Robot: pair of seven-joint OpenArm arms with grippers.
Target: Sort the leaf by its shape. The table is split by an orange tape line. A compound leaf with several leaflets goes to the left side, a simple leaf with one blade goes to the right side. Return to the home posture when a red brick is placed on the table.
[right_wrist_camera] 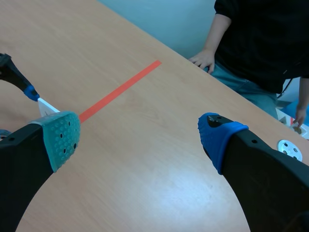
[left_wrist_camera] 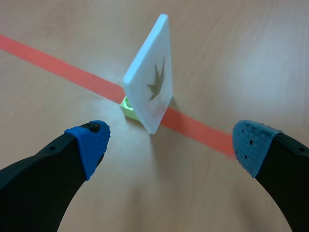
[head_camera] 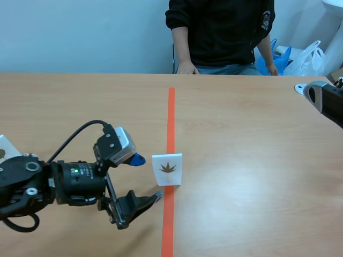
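A white card [head_camera: 167,169] stands upright on the orange tape line [head_camera: 171,118]. It bears a brown leaf picture with several pointed parts spreading from one stem. In the left wrist view the card [left_wrist_camera: 152,92] rests in a small green base [left_wrist_camera: 126,106], just ahead of my left gripper [left_wrist_camera: 173,145]. That gripper [head_camera: 147,179] is open and lies low, just left of the card, with nothing between its blue pads. My right gripper [right_wrist_camera: 140,140] is open and empty, high over the table's right side. Past its left finger a corner of the card [right_wrist_camera: 47,107] shows.
A person in a black top sits across the table with one hand [head_camera: 186,68] on the far edge. The right arm [head_camera: 327,99] stays at the right edge. A white object [head_camera: 5,149] lies at the left edge. Bags [head_camera: 300,56] stand behind the table.
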